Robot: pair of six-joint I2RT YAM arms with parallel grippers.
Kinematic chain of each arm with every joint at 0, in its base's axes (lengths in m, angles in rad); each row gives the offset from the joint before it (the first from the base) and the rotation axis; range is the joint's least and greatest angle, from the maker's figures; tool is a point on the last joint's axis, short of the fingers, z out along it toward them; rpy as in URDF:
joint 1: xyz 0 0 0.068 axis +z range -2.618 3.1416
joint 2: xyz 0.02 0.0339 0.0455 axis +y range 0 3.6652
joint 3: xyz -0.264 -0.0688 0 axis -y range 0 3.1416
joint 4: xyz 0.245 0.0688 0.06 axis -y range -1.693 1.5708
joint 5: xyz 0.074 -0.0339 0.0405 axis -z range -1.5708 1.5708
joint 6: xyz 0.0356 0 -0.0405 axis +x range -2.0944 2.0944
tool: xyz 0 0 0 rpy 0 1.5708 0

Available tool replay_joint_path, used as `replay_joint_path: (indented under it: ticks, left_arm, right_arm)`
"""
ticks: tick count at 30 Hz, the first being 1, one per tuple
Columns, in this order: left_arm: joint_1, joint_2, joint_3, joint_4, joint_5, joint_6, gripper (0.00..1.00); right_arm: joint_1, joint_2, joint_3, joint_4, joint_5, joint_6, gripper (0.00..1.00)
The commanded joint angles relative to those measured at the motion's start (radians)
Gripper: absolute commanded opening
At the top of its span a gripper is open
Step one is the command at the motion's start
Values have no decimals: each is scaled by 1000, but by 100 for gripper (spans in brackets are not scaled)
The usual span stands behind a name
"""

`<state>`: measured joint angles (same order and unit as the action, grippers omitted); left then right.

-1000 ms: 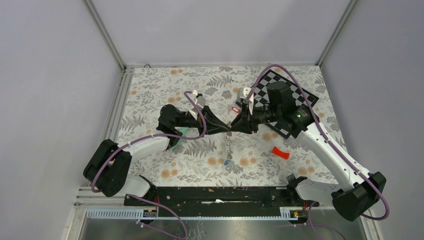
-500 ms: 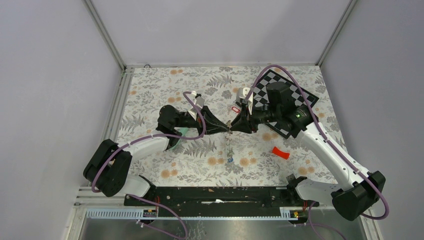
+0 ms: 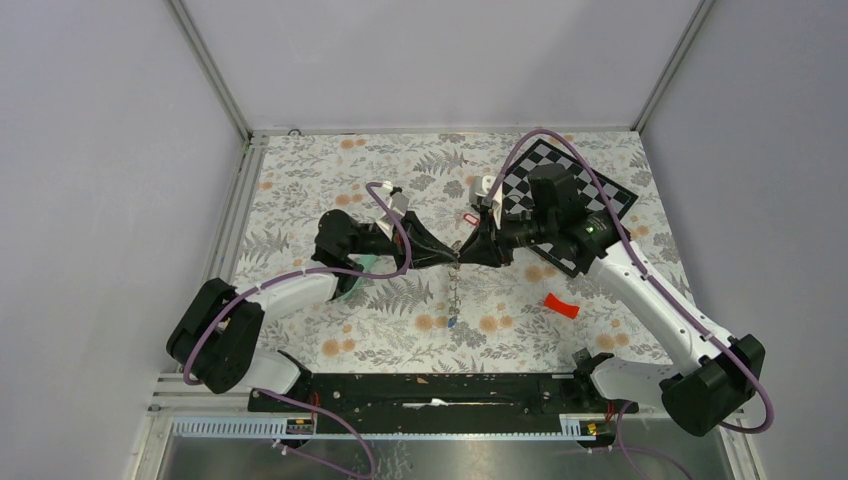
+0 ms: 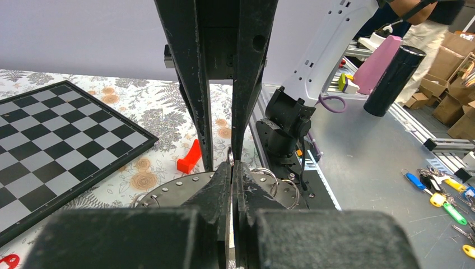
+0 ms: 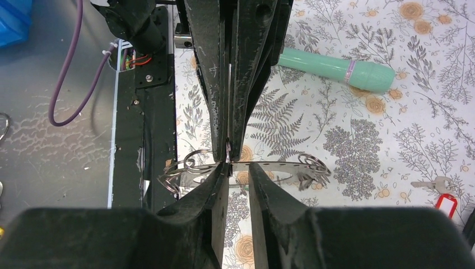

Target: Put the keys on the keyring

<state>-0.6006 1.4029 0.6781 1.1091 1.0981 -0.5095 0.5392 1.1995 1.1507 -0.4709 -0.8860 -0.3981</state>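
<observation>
My left gripper (image 4: pixel 232 166) is shut on the rim of the keyring (image 4: pixel 178 189), a flat grey disc with small wire loops, held in the air. Tip to tip with it from the right is my right gripper (image 5: pixel 237 168). Its jaws stand narrowly open with a gap between them, and their tips reach the keyring's edge (image 5: pixel 283 166). In the top view both grippers meet at mid-table, left gripper (image 3: pixel 453 256), right gripper (image 3: pixel 463 251). A thin chain (image 3: pixel 455 290) hangs below them with a blue-tagged key (image 3: pixel 452 322) at its end. A red-tagged key (image 5: pixel 445 200) lies on the cloth.
A mint-green tube (image 5: pixel 336 69) lies under the left arm. A curved red plastic piece (image 3: pixel 562 306) sits right of centre. The chessboard (image 3: pixel 585 185) lies at the back right under the right arm. A black rail (image 3: pixel 440 390) runs along the near edge.
The right gripper's jaws have narrowed a little and its arm has shifted slightly left. The hanging chain with the blue key swings a bit. The left gripper stays shut.
</observation>
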Motion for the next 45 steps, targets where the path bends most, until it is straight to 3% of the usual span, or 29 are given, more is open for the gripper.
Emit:
replay_joint_path:
  ticks: [1,13,39,45]
  left_arm:
    - [1,-4,12,90,-16,-15,0]
    - [1,9,15,97,-17,-23,0]
    - [4,-11,39,-5,33,75,0]
    - [7,-16,41,-7,38,81,21]
  right_arm:
    - [-5,19,8,37,-37,20,25]
    - [-5,0,-8,29,-35,-5,0]
    - [-5,-59,-49,-38,23,-180,0]
    - [-5,-67,-57,-40,34,-189,0]
